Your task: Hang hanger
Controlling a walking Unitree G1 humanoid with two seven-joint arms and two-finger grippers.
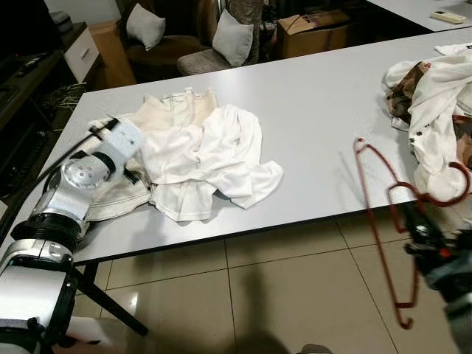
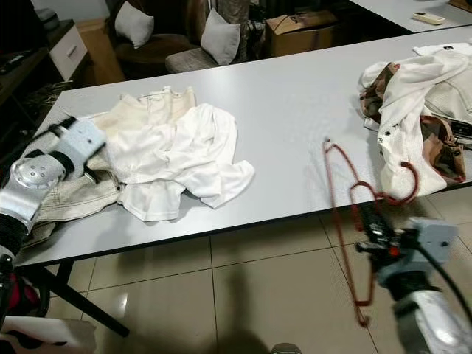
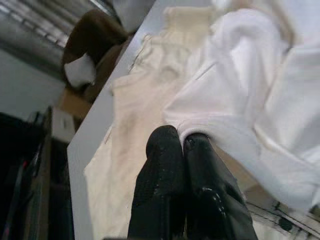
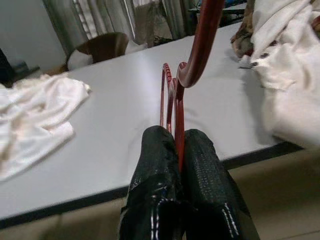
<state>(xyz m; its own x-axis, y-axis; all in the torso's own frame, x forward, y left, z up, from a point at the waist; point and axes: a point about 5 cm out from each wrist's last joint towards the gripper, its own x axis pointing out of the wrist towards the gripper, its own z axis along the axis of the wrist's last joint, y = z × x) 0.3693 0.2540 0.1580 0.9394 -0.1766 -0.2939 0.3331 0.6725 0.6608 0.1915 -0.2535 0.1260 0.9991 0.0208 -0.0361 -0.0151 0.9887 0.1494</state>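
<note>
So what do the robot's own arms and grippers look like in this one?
Both arms are silver metal, built of ribbed cylindrical segments with round joint caps. The left arm carries a pale grey boxy wrist block and a black cable along its side. The right arm has the same grey block, a black cable and small red details. Each gripper, left and right, has two long, textured black fingers.

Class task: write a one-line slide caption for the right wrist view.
Right gripper shut on a red hanger above the grey table's edge, white clothes heaped beyond.

Even indoor light, glare patch on the floor tiles (image 1: 125, 299), red hanger (image 1: 383, 221) motion-blurred, wrist views soft
</note>
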